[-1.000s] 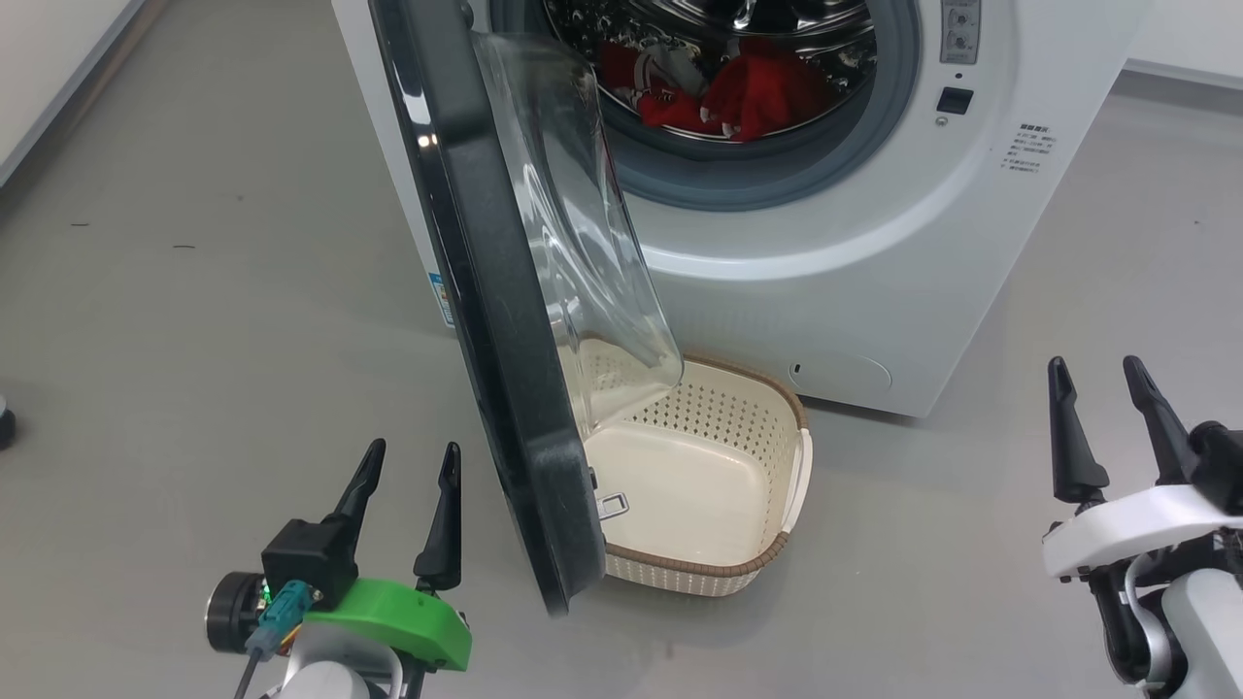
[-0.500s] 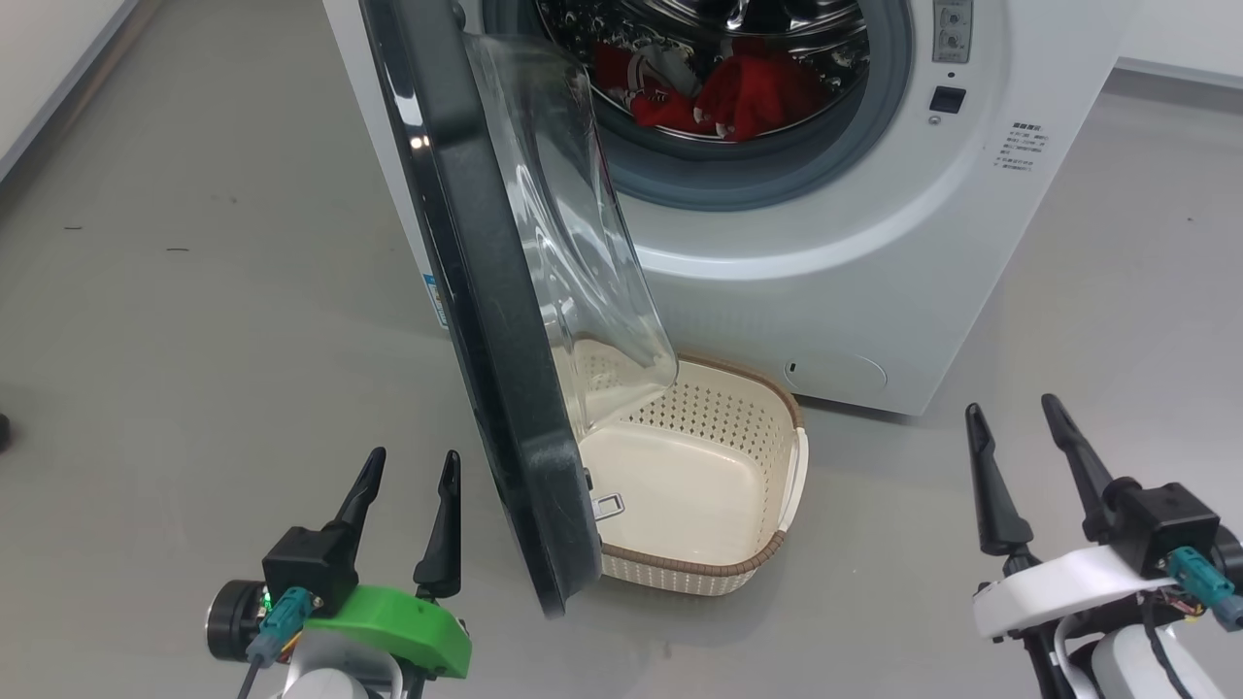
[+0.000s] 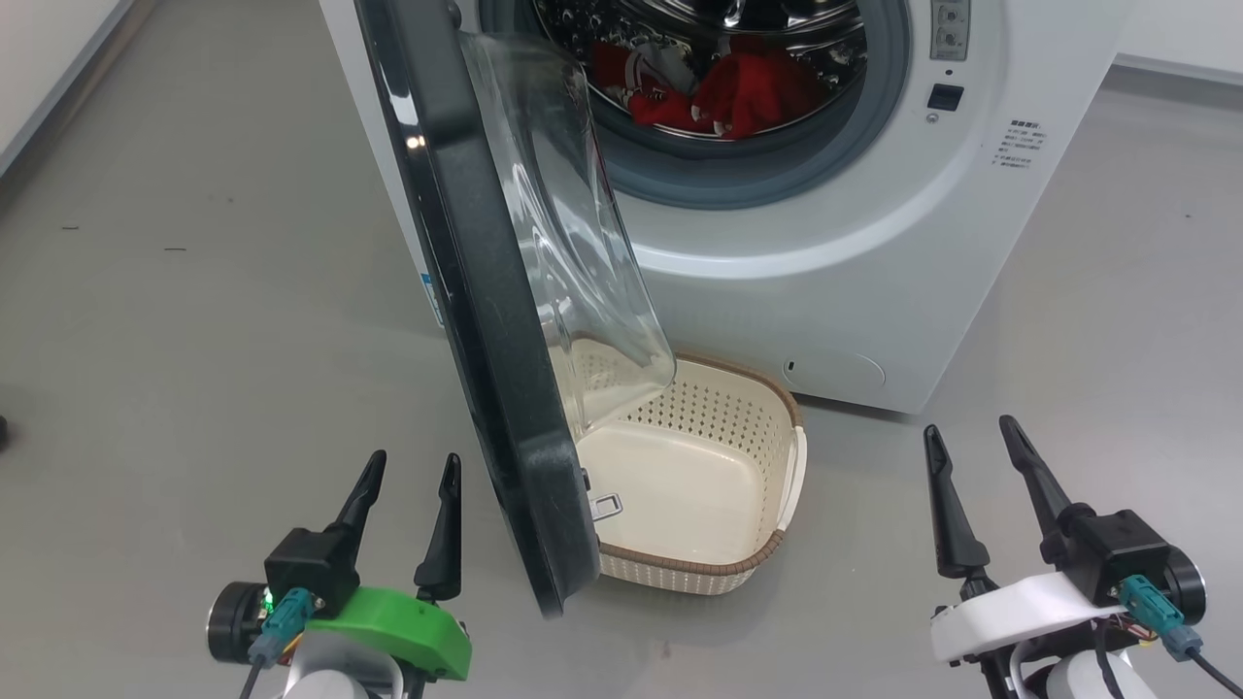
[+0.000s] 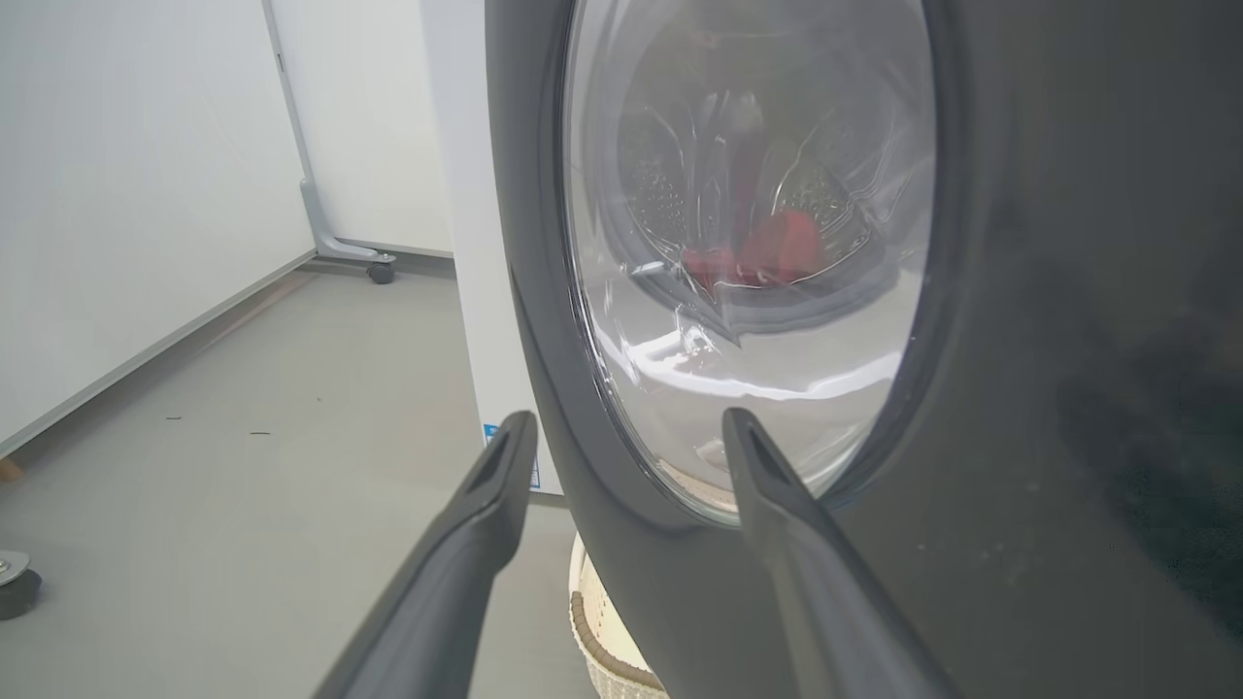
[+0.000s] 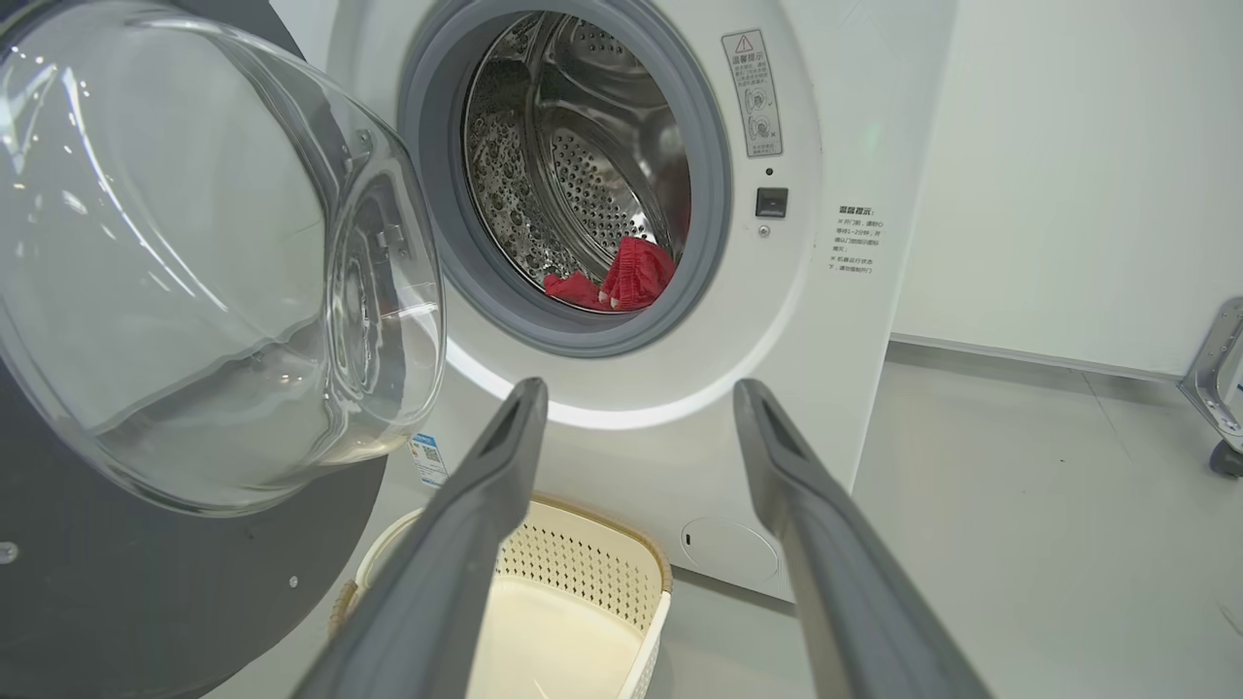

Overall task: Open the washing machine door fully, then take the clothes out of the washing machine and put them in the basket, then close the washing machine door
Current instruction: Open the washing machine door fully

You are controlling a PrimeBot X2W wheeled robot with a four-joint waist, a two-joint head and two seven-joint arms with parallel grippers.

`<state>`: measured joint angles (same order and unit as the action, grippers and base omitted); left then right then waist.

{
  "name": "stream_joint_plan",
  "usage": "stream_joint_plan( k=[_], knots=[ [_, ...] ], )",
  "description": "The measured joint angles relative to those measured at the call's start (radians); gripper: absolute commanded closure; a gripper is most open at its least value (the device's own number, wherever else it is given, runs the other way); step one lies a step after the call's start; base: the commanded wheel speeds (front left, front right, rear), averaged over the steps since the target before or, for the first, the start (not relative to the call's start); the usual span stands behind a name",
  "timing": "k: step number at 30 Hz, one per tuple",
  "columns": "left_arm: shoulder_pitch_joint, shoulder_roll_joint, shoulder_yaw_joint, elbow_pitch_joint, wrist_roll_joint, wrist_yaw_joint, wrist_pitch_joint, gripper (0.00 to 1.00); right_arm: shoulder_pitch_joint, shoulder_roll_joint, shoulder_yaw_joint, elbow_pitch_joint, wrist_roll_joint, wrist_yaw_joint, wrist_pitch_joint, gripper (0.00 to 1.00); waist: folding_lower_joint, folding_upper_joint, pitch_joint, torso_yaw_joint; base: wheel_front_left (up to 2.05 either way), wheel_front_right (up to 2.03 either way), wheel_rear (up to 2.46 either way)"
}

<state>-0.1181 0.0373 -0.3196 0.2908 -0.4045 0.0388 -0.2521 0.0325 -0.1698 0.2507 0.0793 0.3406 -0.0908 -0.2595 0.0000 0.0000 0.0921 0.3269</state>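
Observation:
The white washing machine (image 3: 855, 262) stands ahead with its black round door (image 3: 476, 320) swung out toward me, edge-on, its glass bowl (image 3: 573, 252) hanging over the cream basket (image 3: 767, 558) on the floor below. Red clothes (image 3: 738, 92) lie in the steel drum, also seen as clothes (image 5: 626, 277) in the right wrist view. My left gripper (image 3: 413, 471) is open just left of the door's lower edge, facing its outer side (image 4: 1068, 388). My right gripper (image 3: 971, 437) is open and empty, low at the right, apart from the basket (image 5: 583, 573).
Grey floor lies to the left and right of the machine. A white wall panel on castors (image 4: 374, 267) stands behind at the left. A metal frame leg with a castor (image 5: 1219, 408) is at the far right.
My right gripper has come down and leftward in the head view, its fingers staying open. The left gripper and the door have held still; the view has shifted slightly.

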Motion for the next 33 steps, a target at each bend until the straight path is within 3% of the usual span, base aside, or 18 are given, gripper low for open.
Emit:
stream_joint_plan(
  k=[22, 23, 24, 26, 27, 33],
  knots=[
    [0.0, 0.0, -0.001, 0.019, 0.0, 0.0, 0.0, 0.01, 0.045, 0.074, -0.036, 0.0, -0.052, 0.02, 0.0, 0.0, 0.0, 0.0, -0.026, 0.002, 0.0, 0.0, 0.0],
    [0.0, 0.0, -0.001, 0.02, 0.0, 0.0, 0.0, 0.14, 0.045, 0.075, -0.039, 0.0, -0.053, 0.022, 0.0, 0.0, 0.0, 0.0, -0.026, 0.002, 0.0, 0.0, 0.0],
    [0.0, 0.0, -0.001, 0.021, 0.0, 0.0, 0.0, 0.51, 0.045, 0.075, -0.041, 0.0, -0.054, 0.022, 0.0, 0.0, 0.0, 0.0, -0.027, 0.002, 0.0, 0.0, 0.0],
    [0.0, 0.0, -0.002, 0.024, 0.0, 0.0, 0.0, 0.89, 0.047, 0.078, -0.049, 0.002, -0.054, 0.028, 0.0, 0.0, 0.0, 0.0, -0.029, 0.003, 0.0, 0.0, 0.0],
    [0.0, 0.0, -0.002, 0.025, 0.0, 0.0, 0.0, 1.0, 0.049, 0.079, -0.05, 0.003, -0.054, 0.028, 0.0, 0.0, 0.0, 0.0, -0.031, 0.003, 0.0, 0.0, 0.0],
    [0.002, 0.0, -0.003, 0.029, 0.0, 0.0, 0.0, 1.0, 0.059, 0.091, -0.057, 0.013, -0.055, 0.037, 0.0, 0.0, 0.0, 0.0, -0.033, 0.003, 0.0, 0.0, 0.0]
  ],
)
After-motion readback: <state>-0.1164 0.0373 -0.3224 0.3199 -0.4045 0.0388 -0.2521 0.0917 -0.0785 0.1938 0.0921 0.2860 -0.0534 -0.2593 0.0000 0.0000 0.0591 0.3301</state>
